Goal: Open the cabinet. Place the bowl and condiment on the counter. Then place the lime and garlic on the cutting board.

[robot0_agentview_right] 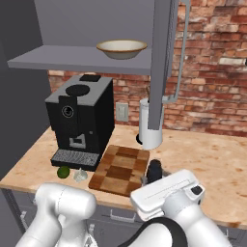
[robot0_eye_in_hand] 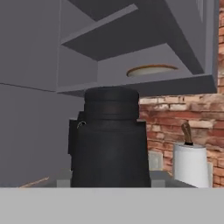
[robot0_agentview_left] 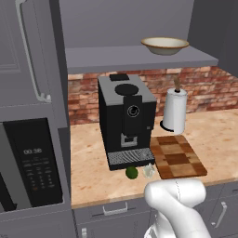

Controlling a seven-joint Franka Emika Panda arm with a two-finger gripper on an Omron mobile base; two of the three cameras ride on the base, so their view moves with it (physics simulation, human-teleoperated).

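1. Condiment [robot0_agentview_right: 154, 170] stands upright on the counter [robot0_agentview_right: 207, 159], directly ahead of the gripper [robot0_agentview_right: 159, 185] and just off the right edge of the board [robot0_agentview_right: 120, 169].
2. In the hand view the condiment [robot0_eye_in_hand: 111, 140] sits dead centre and very close, with its cap at the top.
3. The fingers are hidden behind the hand's white body in the right base view. I cannot tell how wide they stand, or whether they touch or clamp the condiment.
4. The bowl [robot0_agentview_right: 121, 48] rests on the shelf of the open cabinet [robot0_agentview_right: 161, 58], high above the fingers and to their left. In the hand view the bowl [robot0_eye_in_hand: 151, 70] shows above the condiment's cap.
5. The lime [robot0_agentview_left: 132, 172] and garlic [robot0_agentview_left: 148, 171] lie side by side on the counter, well left of the fingers, beyond the board and at the foot of the coffee machine [robot0_agentview_left: 125, 116]. The garlic is the nearer of the two to the board.
6. The board is bare and lies between the fingers and the lime.
7. The towel roll [robot0_eye_in_hand: 190, 164] stands past the condiment, ahead of the fingers by the brick wall.
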